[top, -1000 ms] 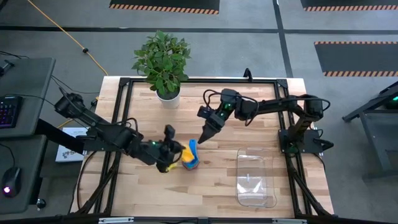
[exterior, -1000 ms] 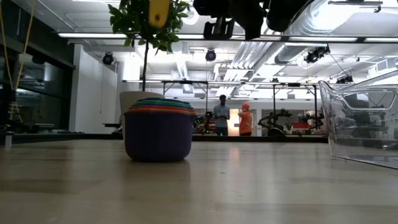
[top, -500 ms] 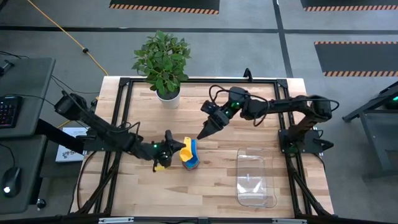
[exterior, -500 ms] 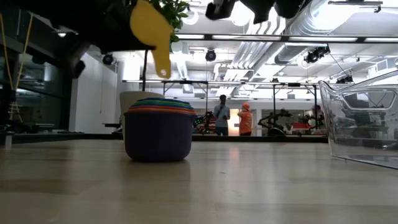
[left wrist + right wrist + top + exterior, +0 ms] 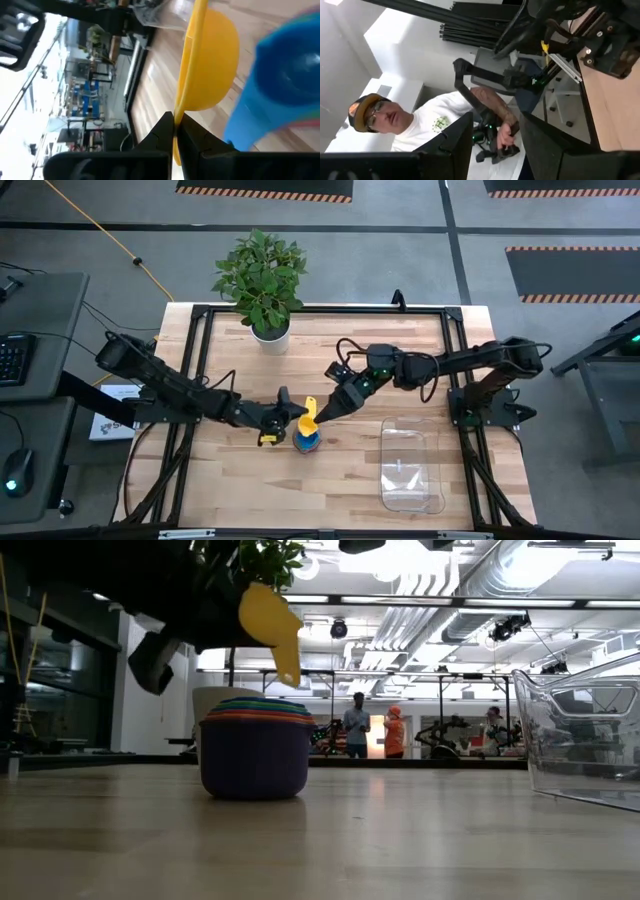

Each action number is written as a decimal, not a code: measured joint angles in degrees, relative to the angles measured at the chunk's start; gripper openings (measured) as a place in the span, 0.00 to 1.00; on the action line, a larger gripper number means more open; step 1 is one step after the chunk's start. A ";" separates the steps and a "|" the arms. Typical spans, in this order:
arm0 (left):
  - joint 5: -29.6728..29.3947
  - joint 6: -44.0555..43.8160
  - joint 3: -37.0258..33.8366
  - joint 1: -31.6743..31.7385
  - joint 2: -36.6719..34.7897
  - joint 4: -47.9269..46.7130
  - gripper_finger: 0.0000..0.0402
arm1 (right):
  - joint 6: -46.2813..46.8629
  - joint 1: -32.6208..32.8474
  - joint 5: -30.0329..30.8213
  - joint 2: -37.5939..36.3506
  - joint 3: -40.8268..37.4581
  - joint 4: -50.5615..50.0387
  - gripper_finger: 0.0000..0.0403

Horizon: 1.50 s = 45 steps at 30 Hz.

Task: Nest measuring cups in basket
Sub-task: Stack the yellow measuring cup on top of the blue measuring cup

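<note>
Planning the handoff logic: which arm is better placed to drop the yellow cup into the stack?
Left. The left gripper is shut on the yellow cup, held just above the stack. The right gripper is open beside it, holding nothing.

Even, bright overhead light is seen on the table (image 5: pixel 340 470), with only soft shadows cast beside the plant (image 5: pixel 258 272). In the low view the ceiling lights glare and the cup stack (image 5: pixel 255 748) is backlit. The yellow cup (image 5: pixel 207 65) is blurred in the left wrist view.
</note>
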 joint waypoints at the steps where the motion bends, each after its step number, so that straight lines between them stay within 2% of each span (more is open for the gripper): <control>1: 0.00 -0.71 0.02 0.06 0.69 1.50 0.00 | -0.08 0.37 0.62 0.00 0.00 -0.09 0.38; 7: -0.35 -1.33 0.04 -0.47 5.30 4.33 0.00 | -0.45 1.10 4.35 0.00 0.00 -0.42 0.38; 14: -7.01 -4.81 0.02 -3.30 7.19 4.48 0.01 | -1.31 1.10 4.47 0.00 0.00 -1.06 0.38; 21: -6.27 -10.63 0.02 -5.16 7.19 1.59 0.07 | -2.63 0.92 4.47 0.00 0.00 -2.00 0.38; 26: -2.22 -13.57 0.02 -5.09 7.19 -0.90 0.10 | -2.83 0.92 4.49 0.00 0.00 -2.84 0.38; 29: -0.45 -14.86 0.02 -4.74 7.19 -1.49 0.13 | -2.85 0.92 4.52 0.00 0.00 -2.82 0.38; 40: -0.49 -17.76 0.59 -3.68 7.09 -1.59 0.31 | -2.88 0.92 6.23 0.00 0.00 -2.96 0.38; 45: -0.34 -21.53 3.72 -3.70 7.06 -8.67 0.38 | -2.88 0.92 6.55 0.00 0.00 -3.21 0.38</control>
